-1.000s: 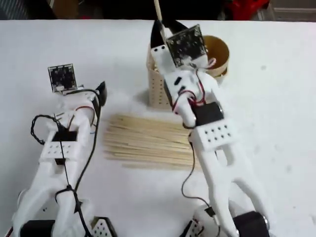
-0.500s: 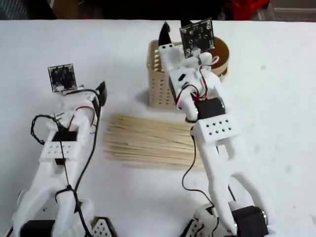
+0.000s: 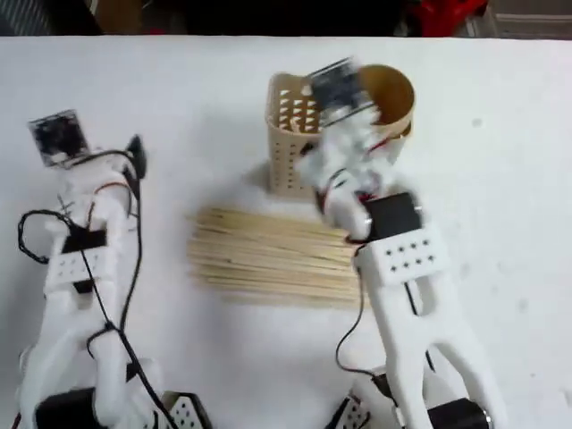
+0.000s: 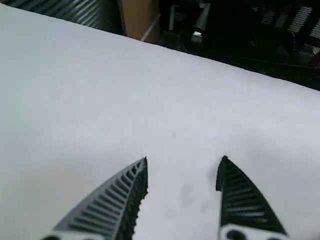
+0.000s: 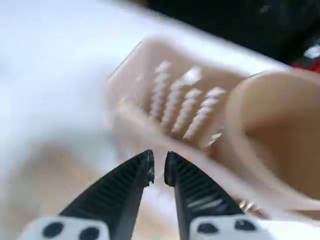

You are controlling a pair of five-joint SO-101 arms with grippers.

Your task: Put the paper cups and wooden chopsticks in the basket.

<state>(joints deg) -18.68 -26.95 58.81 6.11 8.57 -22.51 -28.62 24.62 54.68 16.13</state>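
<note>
White tabletop with wooden chopsticks piled crosswise just below and behind the right end effector, nearly closed and empty at the basket wall; the left end effector, open and empty, sits farther off.

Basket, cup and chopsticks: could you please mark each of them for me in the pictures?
Basket (image 3: pixel 284 152), high view, on its perforated side wall.
Cup (image 3: pixel 393 94), high view, on its brown inner wall.
Chopsticks (image 3: pixel 259 255), high view, on the middle of the pile lying on the table.
</note>
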